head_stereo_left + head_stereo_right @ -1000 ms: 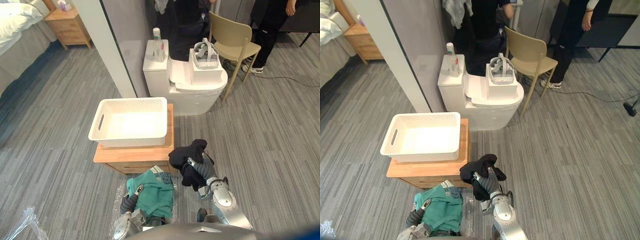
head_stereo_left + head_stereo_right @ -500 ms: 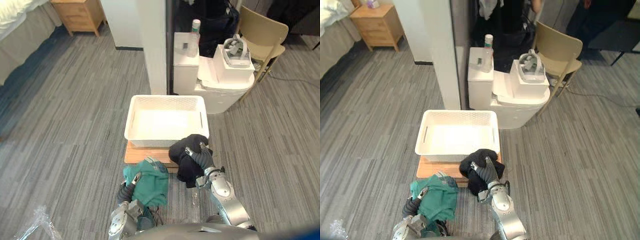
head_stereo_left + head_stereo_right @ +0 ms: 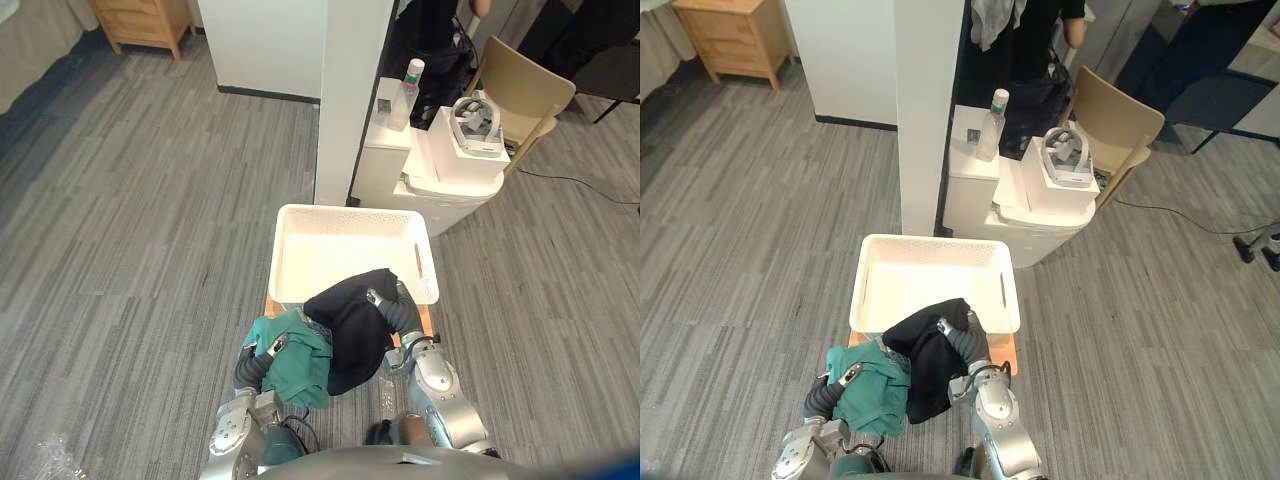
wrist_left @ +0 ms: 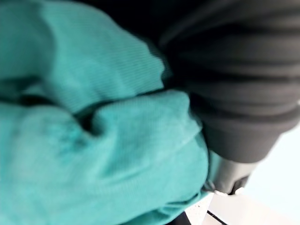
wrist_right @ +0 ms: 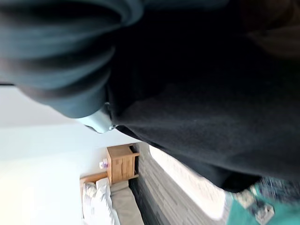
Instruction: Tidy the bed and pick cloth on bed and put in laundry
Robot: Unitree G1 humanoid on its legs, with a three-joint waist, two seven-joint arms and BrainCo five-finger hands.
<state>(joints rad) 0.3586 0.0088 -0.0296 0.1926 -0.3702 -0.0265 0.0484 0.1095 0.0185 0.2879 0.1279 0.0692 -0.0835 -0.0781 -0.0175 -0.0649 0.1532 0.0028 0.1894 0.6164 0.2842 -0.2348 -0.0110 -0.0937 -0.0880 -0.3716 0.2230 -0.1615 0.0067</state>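
The right hand [image 3: 392, 308] is gripping a black cloth [image 3: 350, 322] with its fingers curled over the top of the bundle, holding it at the near rim of the white basket [image 3: 350, 211]. The far part of the black cloth is held in the air above that rim, while the rest is hanging down on the near side. The left hand [image 3: 268, 350] is clutching a teal cloth [image 3: 300, 362], fingers closed into its folds, just near and left of the basket and outside it. The teal cloth is touching the black cloth's left edge. The basket is sitting on a low wooden worktop [image 3: 1006, 347], whose edge is showing at the basket's near right corner.
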